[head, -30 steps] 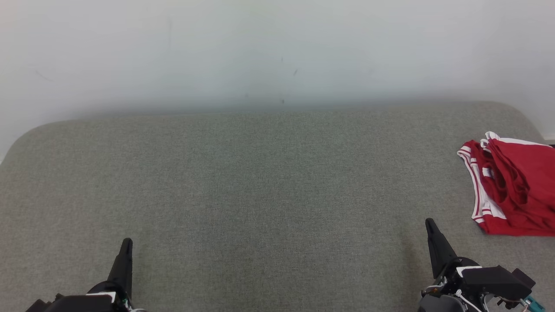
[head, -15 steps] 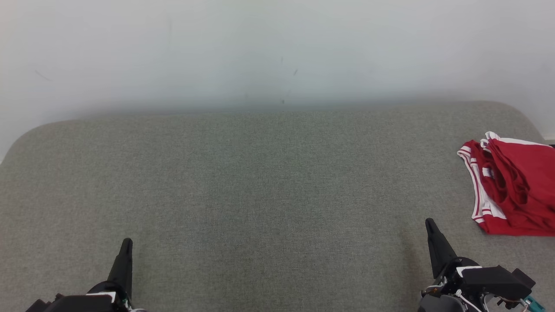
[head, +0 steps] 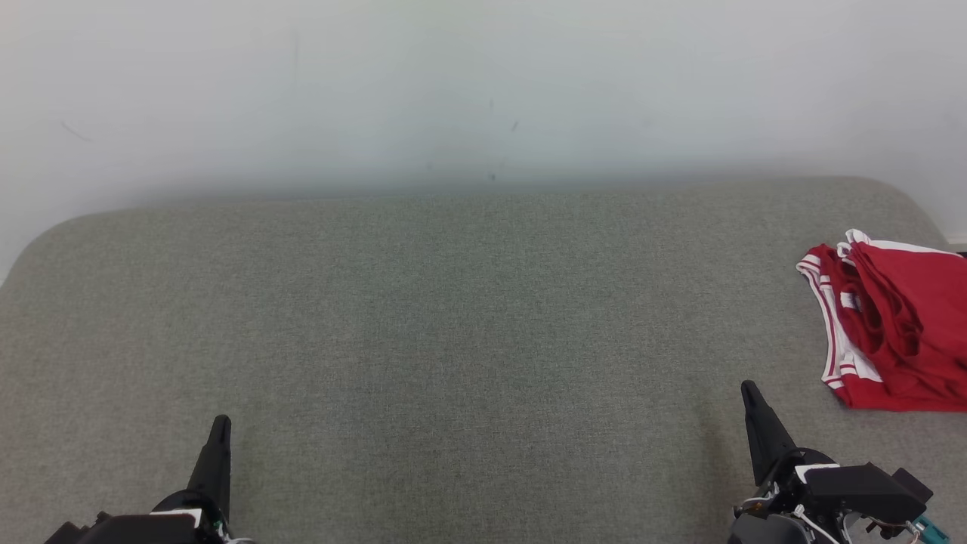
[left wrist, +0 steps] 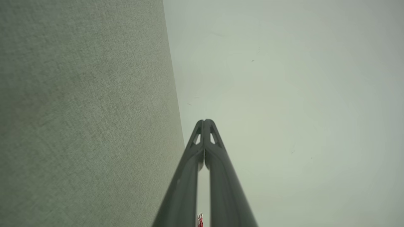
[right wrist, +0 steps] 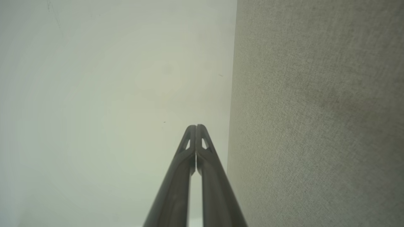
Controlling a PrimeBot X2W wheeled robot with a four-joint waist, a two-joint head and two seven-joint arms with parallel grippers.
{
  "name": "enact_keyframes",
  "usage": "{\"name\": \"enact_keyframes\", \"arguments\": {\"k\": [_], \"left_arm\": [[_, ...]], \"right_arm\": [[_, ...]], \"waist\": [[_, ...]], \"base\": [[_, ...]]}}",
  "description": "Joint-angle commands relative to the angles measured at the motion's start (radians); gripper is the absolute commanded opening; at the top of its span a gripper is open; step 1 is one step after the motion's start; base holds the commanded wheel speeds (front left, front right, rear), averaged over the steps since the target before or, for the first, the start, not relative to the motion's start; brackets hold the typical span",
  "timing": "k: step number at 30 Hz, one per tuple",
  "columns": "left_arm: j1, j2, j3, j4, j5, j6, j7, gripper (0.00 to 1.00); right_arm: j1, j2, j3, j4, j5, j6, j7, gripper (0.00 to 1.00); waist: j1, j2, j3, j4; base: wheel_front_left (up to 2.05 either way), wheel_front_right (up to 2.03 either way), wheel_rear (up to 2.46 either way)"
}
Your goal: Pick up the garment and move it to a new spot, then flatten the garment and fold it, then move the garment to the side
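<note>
Because the red sleeveless jersey with white trim lies doubled over at the far right edge of the grey fabric bench, it could be already set aside or waiting to be fetched; which one cannot be told. It sits ahead of and to the right of the right gripper, near it but not touching, and well apart from the left gripper. Both grippers hover over bare bench, pointing toward the pale wall, likely a rest pose. Both sets of jaws are pressed fully together, the 2 fingers of each meeting at the tips, gripping and touching nothing.
</note>
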Motion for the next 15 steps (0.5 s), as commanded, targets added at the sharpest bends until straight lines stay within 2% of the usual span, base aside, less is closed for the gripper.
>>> {"name": "enact_keyframes", "arguments": {"k": [1,15], "left_arm": [[-0.009,0.003,0.003,0.0,-0.005,-0.001,0.0,0.0],[-0.009,0.003,0.003,0.0,-0.005,-0.001,0.0,0.0]], "right_arm": [[-0.005,0.003,-0.001,-0.002,0.002,-0.002,0.003,0.0],[-0.005,0.003,-0.001,-0.002,0.002,-0.002,0.003,0.0]], "waist": [[0.0,0.0,0.0,0.0],[0.0,0.0,0.0,0.0]], "base": [[0.0,0.0,0.0],[0.0,0.0,0.0]]}}
